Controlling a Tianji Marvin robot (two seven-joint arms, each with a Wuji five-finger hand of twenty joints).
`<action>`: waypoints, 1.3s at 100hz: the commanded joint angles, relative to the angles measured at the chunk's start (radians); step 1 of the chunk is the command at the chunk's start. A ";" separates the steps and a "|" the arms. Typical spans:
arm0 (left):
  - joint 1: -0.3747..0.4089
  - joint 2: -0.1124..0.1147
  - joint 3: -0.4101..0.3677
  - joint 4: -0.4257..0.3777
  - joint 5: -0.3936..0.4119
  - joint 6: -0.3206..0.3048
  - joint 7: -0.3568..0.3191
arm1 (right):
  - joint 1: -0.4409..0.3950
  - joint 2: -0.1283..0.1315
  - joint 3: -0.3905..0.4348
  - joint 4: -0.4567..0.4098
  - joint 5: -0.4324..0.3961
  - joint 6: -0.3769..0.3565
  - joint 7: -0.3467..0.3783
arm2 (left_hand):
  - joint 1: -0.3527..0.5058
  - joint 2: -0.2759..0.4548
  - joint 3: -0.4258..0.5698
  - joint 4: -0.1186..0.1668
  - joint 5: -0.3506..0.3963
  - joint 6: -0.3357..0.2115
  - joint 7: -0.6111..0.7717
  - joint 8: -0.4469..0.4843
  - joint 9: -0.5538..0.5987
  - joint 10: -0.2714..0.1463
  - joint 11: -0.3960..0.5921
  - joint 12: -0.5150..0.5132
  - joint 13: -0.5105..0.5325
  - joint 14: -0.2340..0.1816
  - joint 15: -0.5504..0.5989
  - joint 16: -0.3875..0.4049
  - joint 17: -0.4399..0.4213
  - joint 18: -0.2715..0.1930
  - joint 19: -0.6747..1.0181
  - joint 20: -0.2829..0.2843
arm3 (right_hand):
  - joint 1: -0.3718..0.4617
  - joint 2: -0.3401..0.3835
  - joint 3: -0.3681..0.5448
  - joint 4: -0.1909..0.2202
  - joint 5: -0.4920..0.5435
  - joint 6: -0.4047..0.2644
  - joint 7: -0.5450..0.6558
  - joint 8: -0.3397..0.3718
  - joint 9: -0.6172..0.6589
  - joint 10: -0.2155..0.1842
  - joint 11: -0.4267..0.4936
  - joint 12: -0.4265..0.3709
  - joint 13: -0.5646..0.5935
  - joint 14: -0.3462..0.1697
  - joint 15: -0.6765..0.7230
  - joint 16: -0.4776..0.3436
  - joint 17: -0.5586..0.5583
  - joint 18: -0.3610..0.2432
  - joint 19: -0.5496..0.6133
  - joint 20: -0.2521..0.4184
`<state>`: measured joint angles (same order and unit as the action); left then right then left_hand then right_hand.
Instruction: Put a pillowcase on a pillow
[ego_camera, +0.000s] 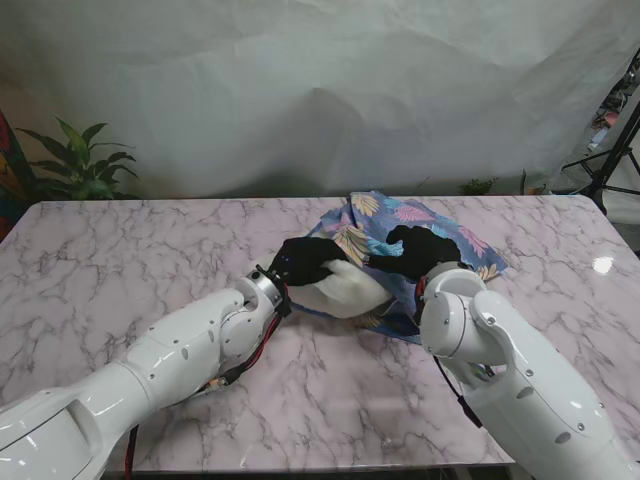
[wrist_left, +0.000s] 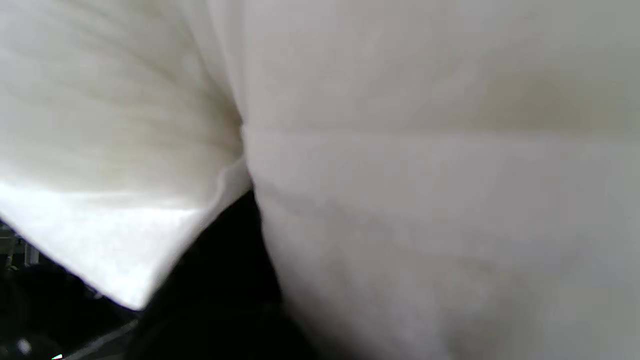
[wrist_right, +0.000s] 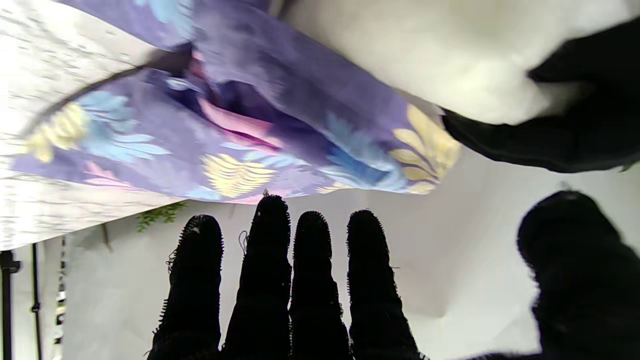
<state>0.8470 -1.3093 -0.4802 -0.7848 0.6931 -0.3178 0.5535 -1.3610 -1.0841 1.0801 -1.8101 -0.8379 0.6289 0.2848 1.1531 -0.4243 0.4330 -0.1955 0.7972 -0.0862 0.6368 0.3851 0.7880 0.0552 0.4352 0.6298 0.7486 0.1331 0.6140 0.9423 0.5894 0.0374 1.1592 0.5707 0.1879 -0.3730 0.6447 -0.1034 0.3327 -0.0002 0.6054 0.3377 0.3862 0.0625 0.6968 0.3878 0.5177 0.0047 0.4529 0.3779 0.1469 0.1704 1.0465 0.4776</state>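
From the stand I see my left hand (ego_camera: 305, 260) grasping the white pillow (ego_camera: 345, 290) half inside the floral pillowcase (ego_camera: 400, 225) mid-table, while the right wrist view alone shows my right hand (wrist_right: 300, 280) released, fingers spread.

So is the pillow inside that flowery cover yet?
Partly: the white pillow still sticks out of the floral pillowcase toward the left hand.

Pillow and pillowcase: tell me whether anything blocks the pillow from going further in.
Nothing visible does. The left hand grips the white pillow, already partly inside the floral pillowcase; the right hand hovers open over the fabric.
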 joint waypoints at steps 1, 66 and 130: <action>-0.012 -0.010 -0.003 0.010 -0.016 0.005 -0.019 | -0.061 0.028 0.023 -0.016 -0.038 -0.001 0.030 | 0.126 0.136 0.093 0.088 0.085 0.097 0.225 0.078 0.037 -0.051 0.072 0.054 0.019 -0.017 0.053 0.034 0.033 -0.204 0.089 0.044 | -0.059 0.033 -0.024 -0.012 -0.004 0.020 -0.015 0.011 -0.008 0.001 0.008 0.002 -0.023 -0.006 -0.015 -0.011 -0.017 -0.033 -0.014 -0.014; 0.015 -0.032 -0.054 -0.021 -0.121 0.031 -0.082 | -0.186 0.055 0.056 0.122 -0.213 -0.098 0.112 | 0.127 0.137 0.094 0.087 0.084 0.104 0.219 0.080 0.037 -0.043 0.065 0.055 0.019 -0.012 0.050 0.035 0.035 -0.194 0.085 0.042 | -0.151 0.061 -0.100 -0.021 -0.015 0.025 -0.066 0.018 -0.026 -0.019 -0.019 -0.008 -0.052 -0.032 -0.054 -0.032 -0.031 -0.094 -0.069 -0.098; 0.039 -0.049 -0.105 -0.019 -0.229 0.012 -0.126 | 0.062 0.003 -0.111 0.446 -0.035 -0.050 -0.191 | 0.124 0.134 0.101 0.087 0.091 0.107 0.212 0.082 0.044 -0.040 0.059 0.060 0.024 -0.007 0.049 0.036 0.039 -0.188 0.086 0.042 | 0.135 -0.051 -0.145 -0.032 0.119 -0.149 0.157 0.054 0.107 -0.095 0.021 -0.024 0.013 -0.077 -0.033 -0.078 0.006 -0.125 -0.004 -0.155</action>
<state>0.8837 -1.3482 -0.5770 -0.8019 0.4833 -0.3011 0.4433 -1.3359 -1.0617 0.9719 -1.3945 -0.8893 0.5806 0.1049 1.1538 -0.4243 0.4330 -0.1955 0.7972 -0.0796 0.6369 0.3852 0.7880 0.0508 0.4353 0.6419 0.7486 0.1331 0.6140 0.9426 0.5894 0.0374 1.1592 0.5707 0.2562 -0.3778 0.5288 -0.1325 0.4027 -0.0819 0.7140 0.3660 0.4481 0.0001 0.7094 0.3638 0.5069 -0.0404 0.4274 0.3197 0.1509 0.0731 1.0224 0.3402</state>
